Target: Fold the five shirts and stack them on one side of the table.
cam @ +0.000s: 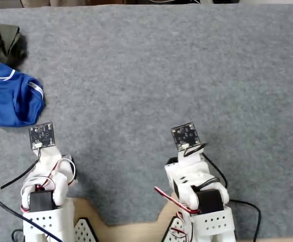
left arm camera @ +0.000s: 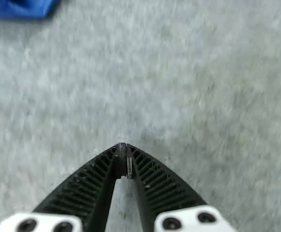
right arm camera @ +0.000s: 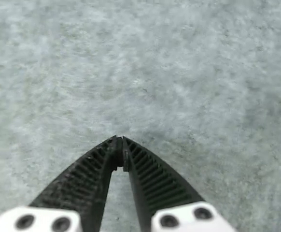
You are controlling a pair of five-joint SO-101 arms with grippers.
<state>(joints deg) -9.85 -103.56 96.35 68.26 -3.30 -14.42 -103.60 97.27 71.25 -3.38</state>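
Both the left gripper (left arm camera: 122,147) and right gripper (right arm camera: 119,140) sit closed and empty (tips touching), so the left should spread wide before lowering onto the bunched blue cloth shirt (cam: 8,98).

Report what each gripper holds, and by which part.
Nothing is held. The left gripper and the right gripper are both shut on nothing, over the mat. The blue shirt lies apart.

Left gripper (left arm camera: 122,149) and right gripper (right arm camera: 119,141) — both closed, tips touching — hang low, holding nothing.
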